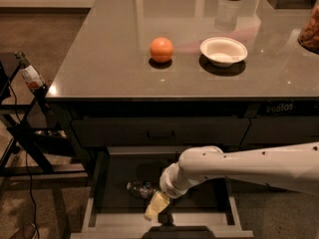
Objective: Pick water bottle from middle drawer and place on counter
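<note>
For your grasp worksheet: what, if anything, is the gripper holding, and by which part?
Nothing, as far as shows: the gripper is down in the drawer beside the bottle, which lies on the drawer floor.

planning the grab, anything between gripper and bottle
Only bare drawer floor, in the camera view; the gripper is near the drawer front, close to the bottle.

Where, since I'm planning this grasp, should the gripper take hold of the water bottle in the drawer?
Probably across its mid-body, from above. The water bottle lies on its side on the middle drawer floor, long axis roughly across the view, and the drawer walls hem in sideways approaches. The gripper hangs inside the drawer, close beside the bottle.
</note>
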`<state>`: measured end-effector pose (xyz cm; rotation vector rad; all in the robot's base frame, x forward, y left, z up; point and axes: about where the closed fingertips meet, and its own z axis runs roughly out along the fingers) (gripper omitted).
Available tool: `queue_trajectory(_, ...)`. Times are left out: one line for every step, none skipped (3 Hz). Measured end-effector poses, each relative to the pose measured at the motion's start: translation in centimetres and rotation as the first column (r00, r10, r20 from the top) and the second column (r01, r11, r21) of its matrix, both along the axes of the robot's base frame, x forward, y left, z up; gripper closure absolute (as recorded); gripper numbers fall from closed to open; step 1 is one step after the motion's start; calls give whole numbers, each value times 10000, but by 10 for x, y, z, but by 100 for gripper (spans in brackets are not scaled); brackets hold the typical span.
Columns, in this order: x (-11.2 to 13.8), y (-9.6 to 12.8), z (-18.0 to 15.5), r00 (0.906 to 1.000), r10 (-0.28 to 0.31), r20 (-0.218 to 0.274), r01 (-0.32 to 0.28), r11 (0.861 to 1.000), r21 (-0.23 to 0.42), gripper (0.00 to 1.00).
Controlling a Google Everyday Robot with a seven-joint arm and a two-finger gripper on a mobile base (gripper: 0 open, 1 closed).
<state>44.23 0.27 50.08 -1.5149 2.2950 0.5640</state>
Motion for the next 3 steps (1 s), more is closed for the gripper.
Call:
queue_trajectory(13,7,-17,9999,-96,95,95,9999,64,0)
queue_trajectory(24,14,-41,10000,-17,-33,16,10000,-70,0)
queue_trajectory(36,19,-57,9999,108,6,-108,9996,-271,0)
